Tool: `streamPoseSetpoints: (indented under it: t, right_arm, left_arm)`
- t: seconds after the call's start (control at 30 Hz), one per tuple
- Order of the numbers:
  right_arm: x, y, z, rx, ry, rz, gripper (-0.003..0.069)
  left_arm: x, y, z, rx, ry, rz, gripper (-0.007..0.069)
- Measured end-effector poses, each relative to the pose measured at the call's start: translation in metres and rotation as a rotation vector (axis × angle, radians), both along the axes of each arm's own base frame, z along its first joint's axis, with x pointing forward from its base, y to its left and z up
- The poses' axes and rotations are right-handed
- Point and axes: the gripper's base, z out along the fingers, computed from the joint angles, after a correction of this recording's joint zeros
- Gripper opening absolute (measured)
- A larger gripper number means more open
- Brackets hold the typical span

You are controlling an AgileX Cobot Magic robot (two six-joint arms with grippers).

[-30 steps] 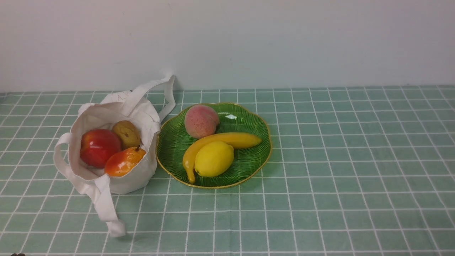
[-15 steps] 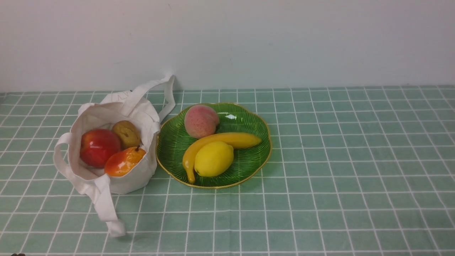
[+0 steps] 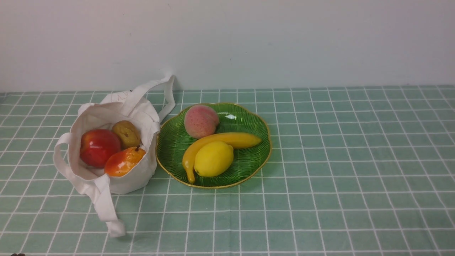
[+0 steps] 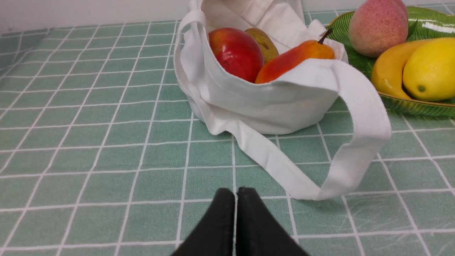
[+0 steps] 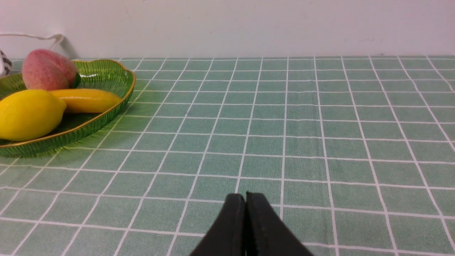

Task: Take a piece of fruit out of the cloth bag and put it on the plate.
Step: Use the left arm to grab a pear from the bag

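The orange-yellow piece of fruit (image 3: 124, 161) with a dark stem lies in the open off-white cloth bag (image 3: 131, 179), at its near right side. It also shows in the left wrist view (image 4: 293, 58), in the cloth bag (image 4: 263, 103). The green plate (image 3: 254, 156) with a gold rim stands just right of the bag. My left gripper (image 4: 236, 192) is shut and empty, low over the cloth, short of the bag's strap. My right gripper (image 5: 245, 197) is shut and empty, well right of the plate (image 5: 106, 76). Neither gripper shows in the front view.
A red apple (image 3: 98, 146) and a brownish fruit (image 3: 127, 133) share the bag. A pink peach (image 3: 201, 121), a banana (image 3: 227, 142) and a lemon (image 3: 213, 159) lie on the plate. A strap loop (image 3: 106, 209) trails toward me on the checked tablecloth (image 3: 355, 160). A wall stands behind.
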Motion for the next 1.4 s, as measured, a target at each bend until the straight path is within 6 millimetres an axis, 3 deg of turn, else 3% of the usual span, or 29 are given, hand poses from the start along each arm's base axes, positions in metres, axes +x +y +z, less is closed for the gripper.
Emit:
streamPoseSetpoints:
  t: [0.2,0.43,0.47,0.5,0.57,0.6,0.67,0.77,0.8,0.83,0.9,0.93,0.97,1.03,1.1,1.27,1.33,1.4]
  right_arm:
    - [0.0,0.0,0.0,0.0,0.0,0.0,-0.0012]
    - [0.0,0.0,0.0,0.0,0.0,0.0,-0.0012]
    - [0.0,0.0,0.0,0.0,0.0,0.0,-0.0012]
    - [0.0,0.0,0.0,0.0,0.0,0.0,-0.0012]
    - [0.0,0.0,0.0,0.0,0.0,0.0,-0.0012]
    - [0.0,0.0,0.0,0.0,0.0,0.0,-0.0012]
    - [0.0,0.0,0.0,0.0,0.0,0.0,-0.0012]
    - [0.0,0.0,0.0,0.0,0.0,0.0,-0.0012]
    - [0.0,0.0,0.0,0.0,0.0,0.0,-0.0012]
    - [0.0,0.0,0.0,0.0,0.0,0.0,-0.0012]
    - [0.0,0.0,0.0,0.0,0.0,0.0,-0.0012]
    - [0.0,0.0,0.0,0.0,0.0,0.0,-0.0012]
    - [0.0,0.0,0.0,0.0,0.0,0.0,-0.0012]
    - [0.0,0.0,0.0,0.0,0.0,0.0,-0.0012]
    - [0.0,0.0,0.0,0.0,0.0,0.0,-0.0012]
    - [0.0,0.0,0.0,0.0,0.0,0.0,-0.0012]
    - [0.0,0.0,0.0,0.0,0.0,0.0,-0.0012]
    - [0.0,0.0,0.0,0.0,0.0,0.0,-0.0012]
  left_arm:
    - [0.001,-0.001,0.005,-0.098,-0.051,0.012,-0.0008]
    - [0.004,0.004,0.034,-0.487,-0.381,0.096,-0.0008]
    - [0.002,0.011,0.046,-0.567,-0.53,0.149,-0.0008]
    - [0.001,0.013,0.049,-0.585,-0.565,0.162,-0.0008]
    - [-0.005,0.02,0.067,-0.651,-0.716,0.203,-0.0008]
    - [-0.013,0.023,0.093,-0.665,-0.831,0.2,-0.0008]
    - [-0.021,0.022,0.126,-0.639,-0.908,0.166,-0.0008]
    - [-0.019,0.012,0.179,-0.519,-0.842,0.076,-0.0008]
    - [-0.017,0.009,0.186,-0.489,-0.813,0.062,-0.0008]
    - [-0.002,0.003,0.211,-0.427,-0.668,0.022,-0.0008]
    - [0.026,-0.004,0.225,-0.354,-0.39,-0.019,-0.0008]
    - [0.04,-0.007,0.228,-0.323,-0.267,-0.032,-0.0008]
    - [0.066,-0.009,0.228,-0.277,-0.062,-0.049,-0.0008]
    - [0.089,-0.01,0.229,-0.215,0.129,-0.075,-0.0008]
    - [0.132,-0.011,0.219,-0.129,0.432,-0.13,-0.0008]
    - [0.204,-0.009,0.202,-0.056,0.644,-0.194,-0.0008]
    - [0.242,-0.011,0.187,-0.042,0.741,-0.223,-0.0008]
    - [0.263,-0.015,0.176,-0.023,0.797,-0.251,-0.0008]
